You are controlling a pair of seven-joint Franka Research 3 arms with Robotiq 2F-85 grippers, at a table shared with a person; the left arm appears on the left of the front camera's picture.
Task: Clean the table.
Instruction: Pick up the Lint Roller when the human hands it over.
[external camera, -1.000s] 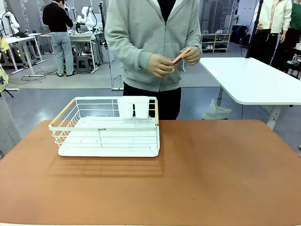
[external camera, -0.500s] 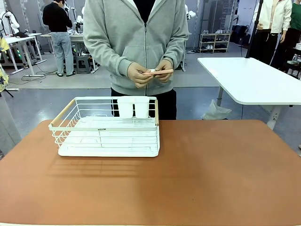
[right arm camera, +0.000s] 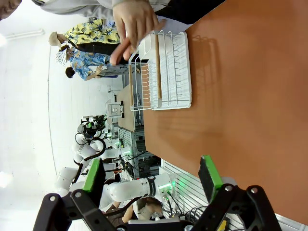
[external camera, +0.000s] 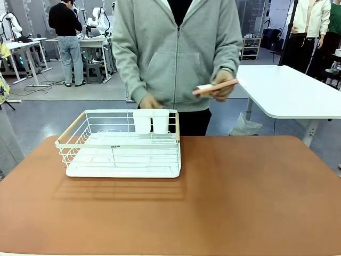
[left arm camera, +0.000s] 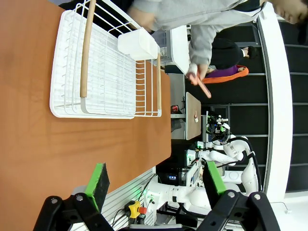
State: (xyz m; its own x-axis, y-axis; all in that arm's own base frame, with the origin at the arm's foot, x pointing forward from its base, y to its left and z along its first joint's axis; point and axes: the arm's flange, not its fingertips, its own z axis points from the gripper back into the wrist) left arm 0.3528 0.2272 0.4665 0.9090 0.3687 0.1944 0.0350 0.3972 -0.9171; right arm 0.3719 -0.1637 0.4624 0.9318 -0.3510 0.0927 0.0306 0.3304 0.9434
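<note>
My left jaws stand spread, green pads [left arm camera: 100,185] wide apart with nothing between them, held back on my side of the white wire rack [external camera: 120,146]. My right jaws are spread as well, pads [right arm camera: 94,175] gripping nothing. I judge both wait open and withdrawn because nothing has been laid down for me to take.

The reddish-brown bench [external camera: 256,197] carries the rack on its left half, and I see nothing loose to the right of it. Beyond the rack stands a person. One hand [external camera: 224,92] holds a slim pinkish stick [external camera: 213,88] above and to the right of the rack, off the bench. The other hand [external camera: 149,101] hangs low just behind the rack's two white cups [external camera: 151,121]. I reckon the stick is coming down as the thing to tidy, with the rack set there to receive it.
</note>
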